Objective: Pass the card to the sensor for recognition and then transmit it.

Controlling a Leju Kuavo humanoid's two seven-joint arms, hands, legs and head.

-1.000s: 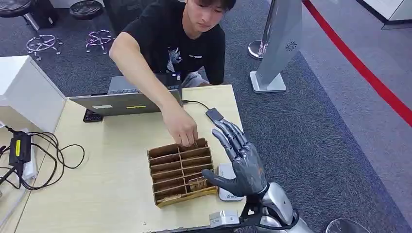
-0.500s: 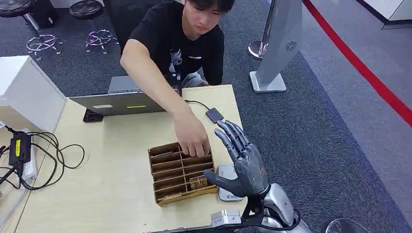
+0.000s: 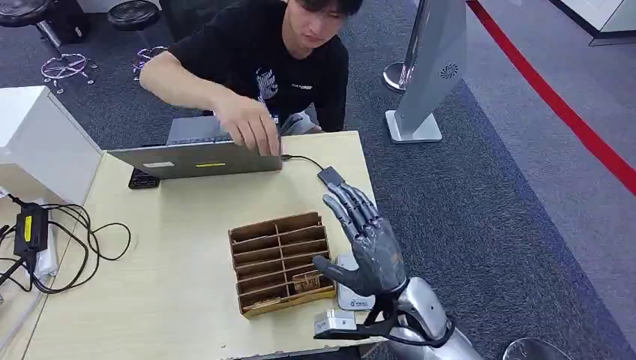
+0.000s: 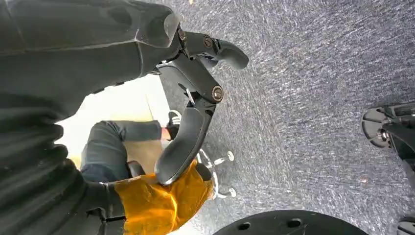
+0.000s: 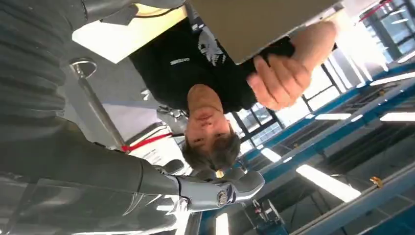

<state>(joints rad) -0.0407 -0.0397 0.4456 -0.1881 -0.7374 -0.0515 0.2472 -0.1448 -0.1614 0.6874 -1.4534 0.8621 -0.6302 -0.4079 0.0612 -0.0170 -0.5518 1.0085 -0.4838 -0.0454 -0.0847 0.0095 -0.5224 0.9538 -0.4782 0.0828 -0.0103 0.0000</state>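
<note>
The pale wooden tabletop [image 3: 172,262] carries everything here, and the landmark is the brown cardboard divider box [image 3: 279,262] sitting near its front right part. The box's long slots run across the tabletop, stacked from near to far. In a near slot on the box's right side lies a small brown printed card [image 3: 305,282], long axis along the slot, though which way its face points is too small to tell.

Behind the box, at the far edge, a grey open laptop [image 3: 196,152] stands with its back to us, and a person in a black T-shirt [image 3: 262,60] has a hand [image 3: 251,129] in the air over its right part. A black cable runs from the laptop to a small black adapter [image 3: 331,177], far right of the box.

Just right of the box, a white card sensor pad [image 3: 352,294] lies flat, partly covered by the robot's right hand [image 3: 365,244]. That hand hovers with palm facing the box, fingers straight, apart and pointing away, thumb stretched toward the card slot, holding nothing.

The left hand [image 4: 193,110] hangs over grey carpet, fingers loosely extended, empty.

Far left of the box, a tangle of black cables [image 3: 60,240] sits at the tabletop's edge.
</note>
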